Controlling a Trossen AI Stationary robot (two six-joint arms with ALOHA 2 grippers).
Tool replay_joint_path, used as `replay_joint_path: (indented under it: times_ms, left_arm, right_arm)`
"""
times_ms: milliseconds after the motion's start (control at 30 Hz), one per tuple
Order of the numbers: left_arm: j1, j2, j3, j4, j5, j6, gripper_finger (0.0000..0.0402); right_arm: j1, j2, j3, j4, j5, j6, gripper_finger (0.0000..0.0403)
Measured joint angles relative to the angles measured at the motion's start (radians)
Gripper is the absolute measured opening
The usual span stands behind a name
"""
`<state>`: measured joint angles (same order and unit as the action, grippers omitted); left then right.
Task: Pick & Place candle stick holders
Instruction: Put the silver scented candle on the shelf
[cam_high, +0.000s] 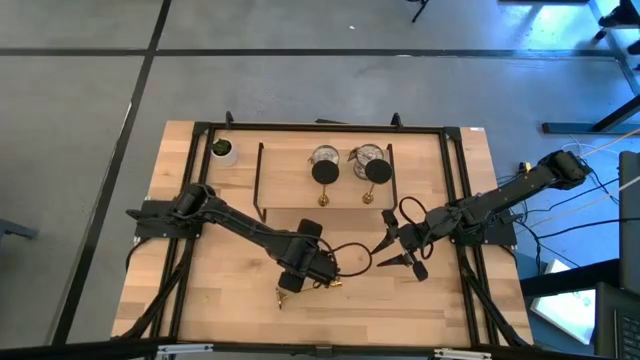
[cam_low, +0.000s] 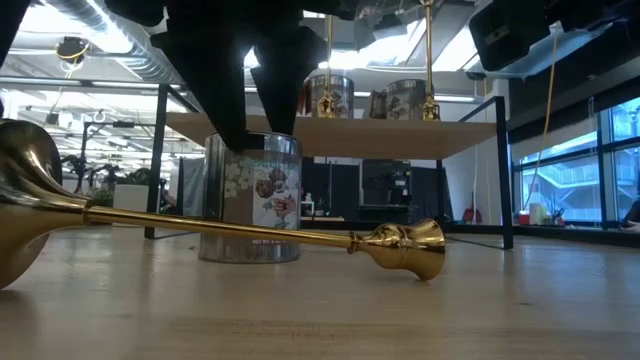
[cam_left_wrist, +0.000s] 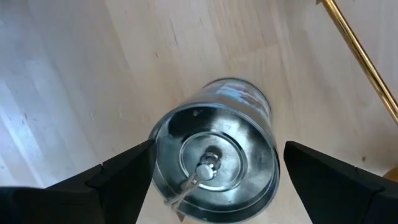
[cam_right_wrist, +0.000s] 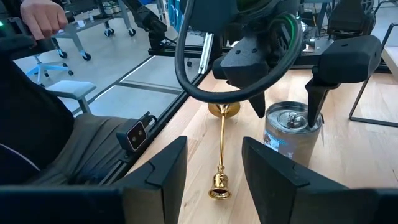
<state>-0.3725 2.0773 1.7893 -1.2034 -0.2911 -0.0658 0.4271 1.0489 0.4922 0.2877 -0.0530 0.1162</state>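
Silvery cup (cam_left_wrist: 214, 152) stands upright mid-table, the left gripper (cam_left_wrist: 214, 168) spread wide astride it, both fingers outside the rim. Brass stick (cam_low: 250, 232) lies flat just beside. Right gripper (cam_high: 403, 252) hovers open to the right, bare wood around. Cup hidden from overhead by the arm.

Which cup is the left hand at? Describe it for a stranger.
On the table, before the wire rack, find the left hand. The silvery cup stands between its open fingers, beside a lying brass stick; the other cups sit on the rack.
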Motion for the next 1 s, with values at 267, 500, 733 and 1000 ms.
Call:
replay_joint_path:
  times_ms: [267, 500, 733, 1000]
  left_arm:
    - [0.003, 0.000, 0.000, 0.000, -0.003, -0.001, 0.0350]
    - [0.014, 0.000, 0.000, 0.000, 0.003, -0.015, 0.0350]
    - [0.014, 0.000, 0.000, 0.007, 0.000, -0.009, 0.0364]
    - [0.015, 0.000, 0.000, 0.019, 0.024, -0.009, 0.0390]
  right_arm:
    - [0.000, 0.000, 0.000, 0.000, 0.000, 0.000, 0.0156]
    - [0.000, 0.000, 0.000, 0.000, 0.000, 0.000, 0.0156]
    - [0.000, 0.000, 0.000, 0.000, 0.000, 0.000, 0.0156]
    - [0.000, 0.000, 0.000, 0.000, 0.000, 0.000, 0.0156]
